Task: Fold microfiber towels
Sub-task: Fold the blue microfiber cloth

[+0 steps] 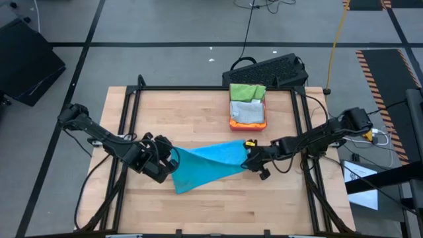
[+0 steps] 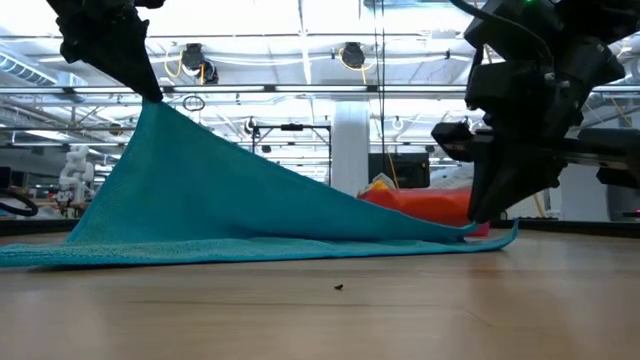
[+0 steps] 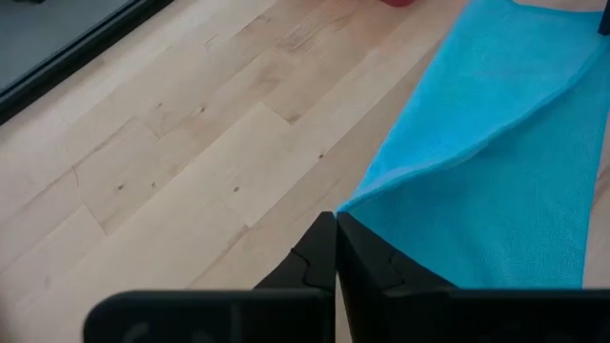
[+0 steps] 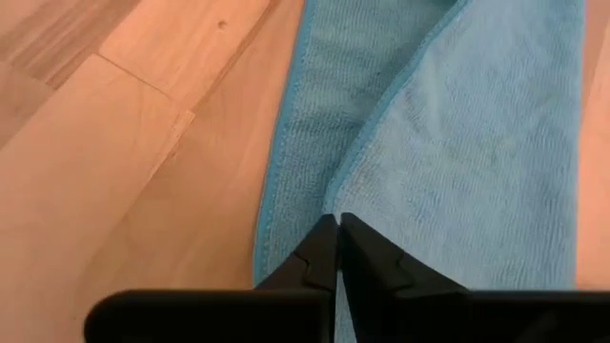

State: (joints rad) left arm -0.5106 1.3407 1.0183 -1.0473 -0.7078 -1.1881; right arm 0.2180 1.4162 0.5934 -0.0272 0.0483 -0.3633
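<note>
Behind the work, a pink-red tray (image 1: 232,121) near the table's (image 1: 198,205) far edge, holding folded green and grey towels (image 1: 248,99); a black keyboard (image 1: 268,69) beyond. Mid-table, a soft blue towel (image 1: 208,165), nubby weave, stretched between both arms. Left gripper (image 1: 173,160) pinching one corner, raised high. Right gripper (image 1: 247,157) pressed together on the opposite edge, low at the wood.

The blue towel (image 1: 208,165) spans the bench (image 1: 198,112) centre between the left gripper (image 1: 173,160) and right gripper (image 1: 247,157), blocking passage there. The tray (image 1: 248,123) of towels occupies the far edge, right of centre. Bare wood lies open along the near edge and the far left.
</note>
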